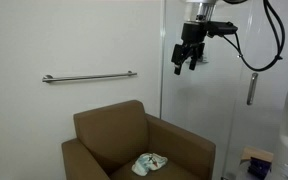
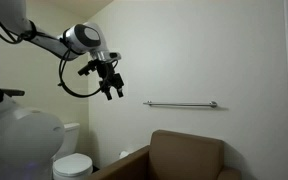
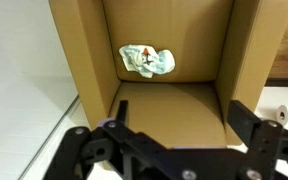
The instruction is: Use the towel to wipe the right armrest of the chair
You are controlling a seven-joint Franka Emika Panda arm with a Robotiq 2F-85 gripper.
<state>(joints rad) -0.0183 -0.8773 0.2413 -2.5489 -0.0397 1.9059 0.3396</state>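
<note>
A brown armchair (image 1: 134, 140) stands against a white wall; it also shows in an exterior view (image 2: 184, 155) and from above in the wrist view (image 3: 164, 40). A crumpled pale green and white towel (image 1: 150, 162) lies on its seat, seen in the wrist view (image 3: 146, 60) too. My gripper (image 1: 189, 62) hangs high above the chair, open and empty, far from the towel. It shows in an exterior view (image 2: 111, 90), and its fingers frame the seat in the wrist view (image 3: 179, 115). The chair's armrests (image 1: 189, 142) are bare.
A metal grab bar (image 1: 88, 77) is fixed to the wall behind the chair. A toilet (image 2: 69, 160) stands beside the chair. A glass partition edge (image 1: 162, 60) rises near the arm. A small box (image 1: 254, 160) sits on the floor.
</note>
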